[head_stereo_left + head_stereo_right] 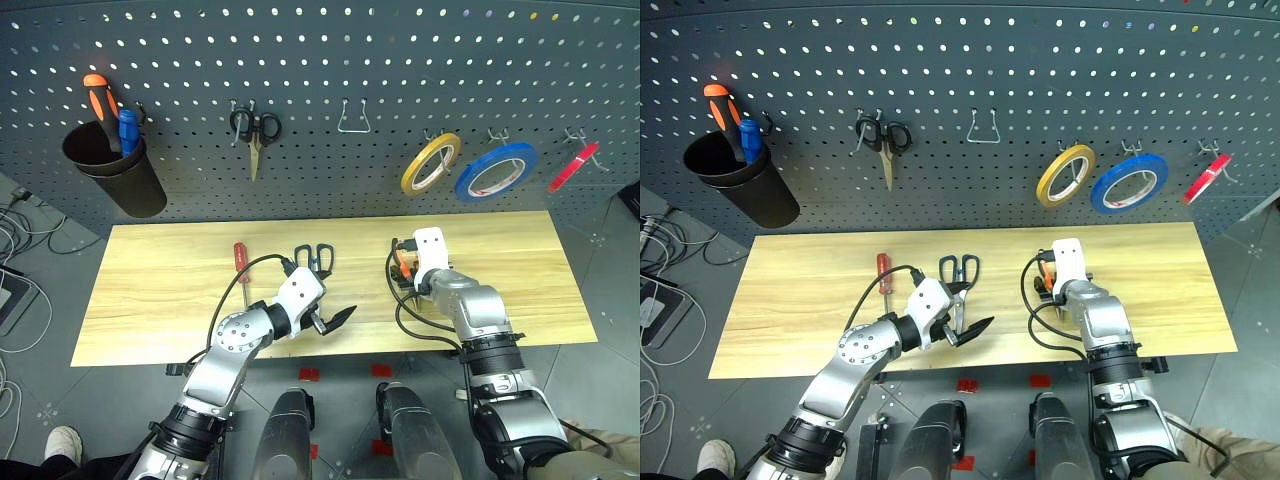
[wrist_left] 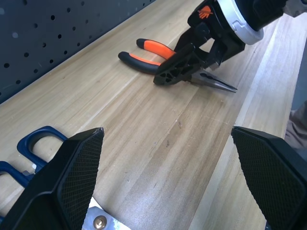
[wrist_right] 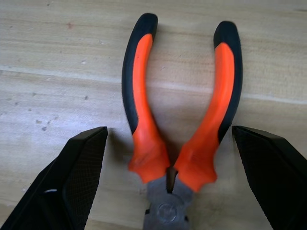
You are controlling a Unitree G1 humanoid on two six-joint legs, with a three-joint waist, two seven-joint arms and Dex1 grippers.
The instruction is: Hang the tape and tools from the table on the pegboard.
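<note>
While lying flat on the light wooden rectangular table (image 1: 160,290), rest the small pliers with orange and black handles (image 3: 180,120) toward its right part, handles pointing to the pegboard, steel nose toward the front edge. Directly above them hovers the right gripper (image 2: 184,64), jaws spread wide, one black finger on each side of the handles, not touching them as far as can be seen. Over the middle of the table, near its front edge, hangs the left gripper (image 1: 330,322), jaws also spread wide and holding nothing. Just behind it lie the long steel scissors with dark blue loop handles (image 1: 959,268), handles toward the wall. Left of the scissors lies the slim red-handled screwdriver (image 1: 240,258), well apart from both grippers. On the dark grey perforated pegboard (image 1: 330,50) hangs already the thin blue ring of tape (image 1: 496,171), between a yellow tape roll (image 1: 431,163) and a flat red item (image 1: 572,167). Farther left hang small black-handled scissors (image 1: 254,130) and a black cup (image 1: 118,172) with orange and blue screwdrivers.
</note>
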